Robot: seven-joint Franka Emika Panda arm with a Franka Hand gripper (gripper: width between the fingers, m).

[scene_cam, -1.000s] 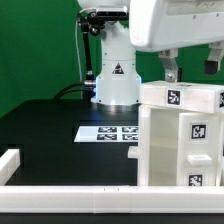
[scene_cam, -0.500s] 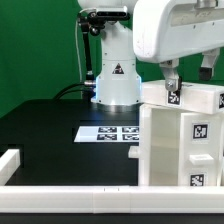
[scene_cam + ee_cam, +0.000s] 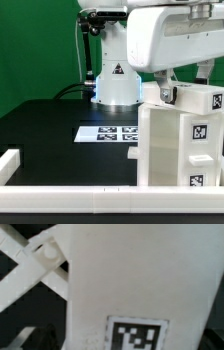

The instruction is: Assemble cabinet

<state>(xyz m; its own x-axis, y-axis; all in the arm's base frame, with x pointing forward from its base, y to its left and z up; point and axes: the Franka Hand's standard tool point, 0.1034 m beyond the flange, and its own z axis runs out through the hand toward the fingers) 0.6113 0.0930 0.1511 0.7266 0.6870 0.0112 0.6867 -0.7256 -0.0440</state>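
Gripper [image 3: 165, 88] low against top edge of white cabinet [image 3: 180, 140], fingers spread wide; square black-and-white tags [image 3: 134, 335] on cabinet, no readable writing.

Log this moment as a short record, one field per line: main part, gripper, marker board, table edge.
main part: cabinet, white, boxy, several square tags, standing on the exterior view's right
gripper: gripper low against the cabinet's top part; open
wrist view: filled by a white panel with one tag
marker board: marker board flat on the black table, beside the cabinet
table edge: low white bar along the near side
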